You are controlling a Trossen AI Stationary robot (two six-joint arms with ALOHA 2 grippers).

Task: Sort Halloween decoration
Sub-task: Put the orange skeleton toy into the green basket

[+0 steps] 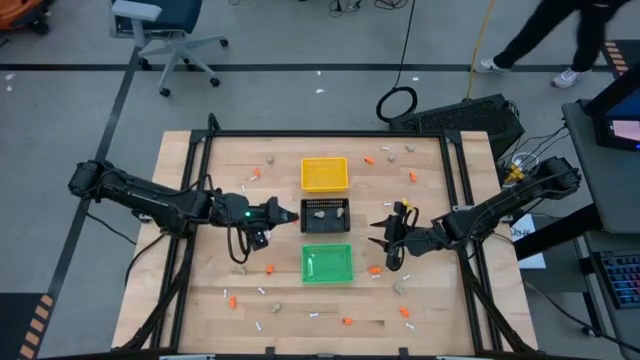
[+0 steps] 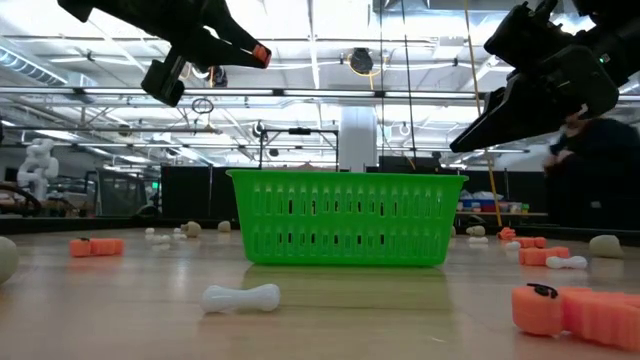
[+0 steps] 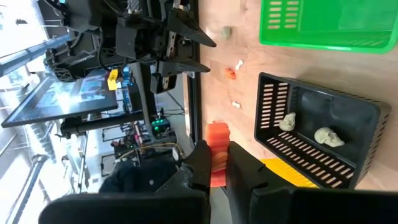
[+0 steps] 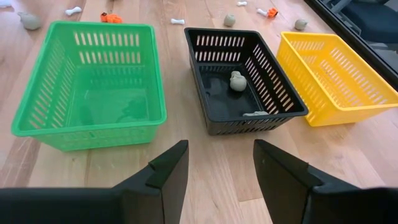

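Note:
Three square trays stand in a row on the table: yellow (image 1: 325, 173), black (image 1: 325, 215) and green (image 1: 327, 263). Two beige-grey lumps (image 4: 237, 81) lie in the black tray. Orange bits (image 1: 270, 268), white sticks (image 1: 262, 290) and lumps (image 1: 399, 287) lie scattered on the wood. My left gripper (image 1: 290, 213) hovers just left of the black tray, shut on an orange bit (image 3: 217, 137). My right gripper (image 1: 380, 236) hangs open above the table right of the black and green trays, facing them (image 4: 221, 162), and touches nothing. My left gripper pinches an orange bit between its two fingers (image 3: 200, 158), coming from the table's left and slanting slightly down. One end of the bit (image 2: 262, 55) sticks out past the fingertips. The bit is lifted clear of the table.
The table has a raised dark frame (image 1: 205, 150) along its edges. In the low view a white stick (image 2: 240, 297) and orange bits (image 2: 575, 310) lie near the front edge before the green tray (image 2: 347, 217). A chair and a walking person are beyond the table's far side.

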